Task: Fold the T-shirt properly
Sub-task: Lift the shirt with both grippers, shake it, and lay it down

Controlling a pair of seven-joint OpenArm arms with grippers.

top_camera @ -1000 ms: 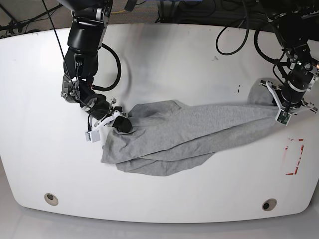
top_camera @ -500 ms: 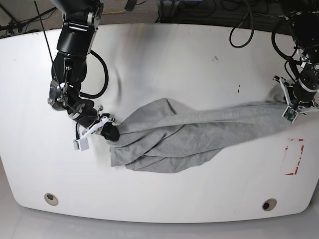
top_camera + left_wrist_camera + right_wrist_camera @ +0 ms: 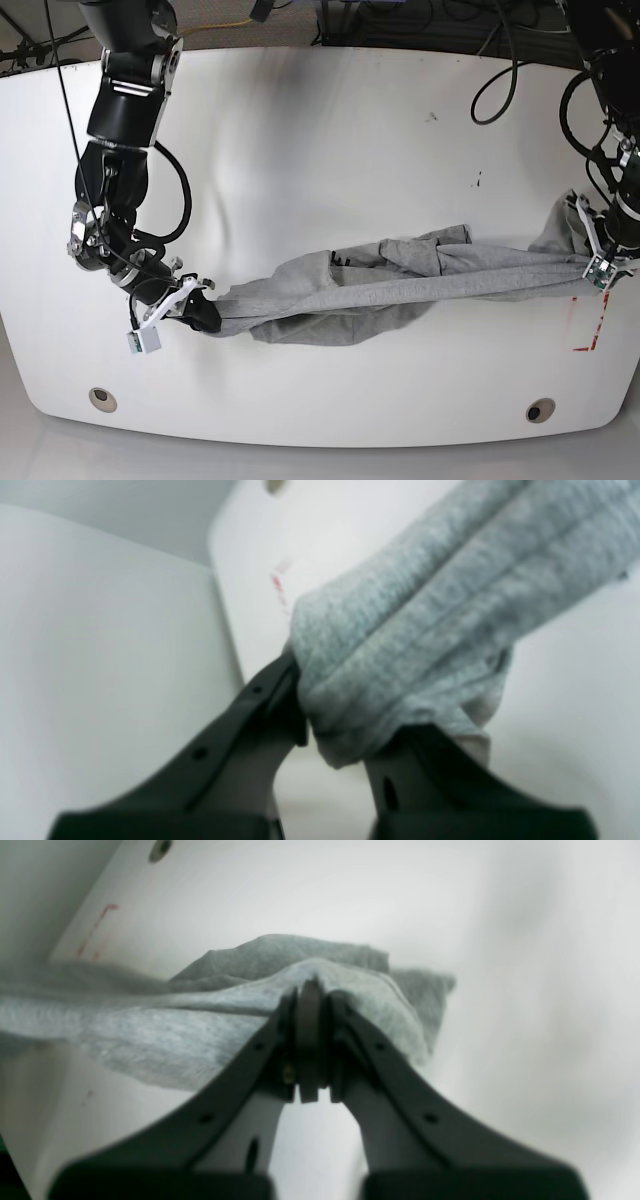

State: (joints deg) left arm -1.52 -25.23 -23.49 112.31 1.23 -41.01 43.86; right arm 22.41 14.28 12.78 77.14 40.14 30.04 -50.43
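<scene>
Base view shows the heather-grey soft cotton T-shirt (image 3: pixel 400 280) drawn out into a long rope-like band across the near half of the white rounded table (image 3: pixel 320 130), running from near the left side to the right edge. Its middle sags into a loose bunch of folds that rests on the tabletop, while both ends are pinched by the arms.

At the left of this view, the right gripper (image 3: pixel 197 310) is clamped shut on one end of the shirt, well above the table, with its black arm (image 3: pixel 120 130) reaching down from the far left corner. The right wrist view confirms it: the dark jaws meet tightly around a thin fold of grey cloth (image 3: pixel 320 985), which spreads away to the left.

At the right edge of the base view, the left gripper (image 3: pixel 598 255) grips the other end, just above red tape marks (image 3: pixel 590 320) on the table. The left wrist view shows its black fingers (image 3: pixel 270 700) closed on a thick, bunched wad of grey fabric (image 3: pixel 425 630).
</scene>
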